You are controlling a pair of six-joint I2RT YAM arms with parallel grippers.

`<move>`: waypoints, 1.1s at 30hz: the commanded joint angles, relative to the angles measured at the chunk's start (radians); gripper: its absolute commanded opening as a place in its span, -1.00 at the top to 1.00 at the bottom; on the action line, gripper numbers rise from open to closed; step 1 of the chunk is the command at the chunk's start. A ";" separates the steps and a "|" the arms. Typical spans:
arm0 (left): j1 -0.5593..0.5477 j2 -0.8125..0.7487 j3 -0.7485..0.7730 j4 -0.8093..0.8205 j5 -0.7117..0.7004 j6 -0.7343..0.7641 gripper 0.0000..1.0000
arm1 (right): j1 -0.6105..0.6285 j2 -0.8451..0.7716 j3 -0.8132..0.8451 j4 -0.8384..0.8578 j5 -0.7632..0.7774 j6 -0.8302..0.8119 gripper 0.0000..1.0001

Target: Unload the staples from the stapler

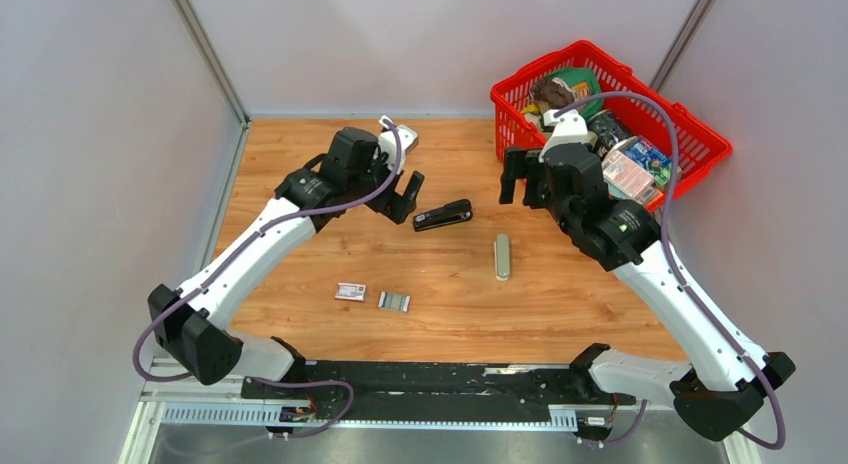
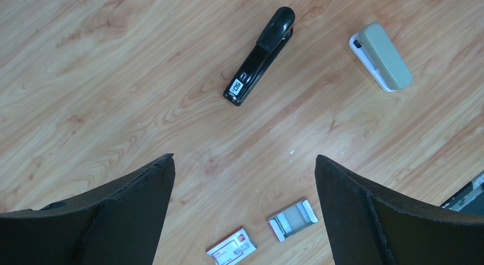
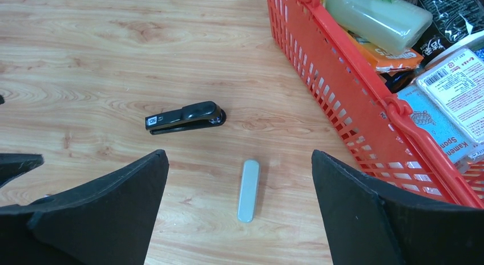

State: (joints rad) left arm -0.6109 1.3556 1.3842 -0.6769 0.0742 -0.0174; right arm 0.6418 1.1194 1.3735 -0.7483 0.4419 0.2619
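The black stapler [image 1: 443,216] lies closed on the wooden table, between the two arms; it also shows in the left wrist view [image 2: 259,51] and the right wrist view [image 3: 185,117]. Any staples inside the stapler are hidden. My left gripper [image 1: 405,196] hangs open just left of the stapler, apart from it, with nothing between its fingers [image 2: 244,157]. My right gripper [image 1: 520,179] is open too, hovering to the stapler's right near the basket, and it is empty [image 3: 240,153].
A pale grey oblong object [image 1: 502,256] lies right of the stapler. Nearer the arm bases sit a small red-and-white box [image 1: 350,292] and a small open tray [image 1: 394,302] with silvery-grey contents. A red basket [image 1: 690,124] full of goods stands at the back right.
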 commanded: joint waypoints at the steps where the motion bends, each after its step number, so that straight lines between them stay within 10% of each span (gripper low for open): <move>1: 0.000 0.065 0.047 -0.007 0.016 0.057 -0.97 | -0.001 -0.016 -0.004 -0.014 -0.022 0.002 -1.00; 33: -0.009 0.615 0.338 0.186 0.338 0.511 -1.00 | 0.001 -0.280 -0.192 -0.135 -0.293 0.026 -1.00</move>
State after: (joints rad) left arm -0.6155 1.9282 1.6516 -0.4923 0.3538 0.4107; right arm 0.6422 0.8539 1.1954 -0.8772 0.2123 0.2779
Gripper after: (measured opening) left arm 1.000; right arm 0.998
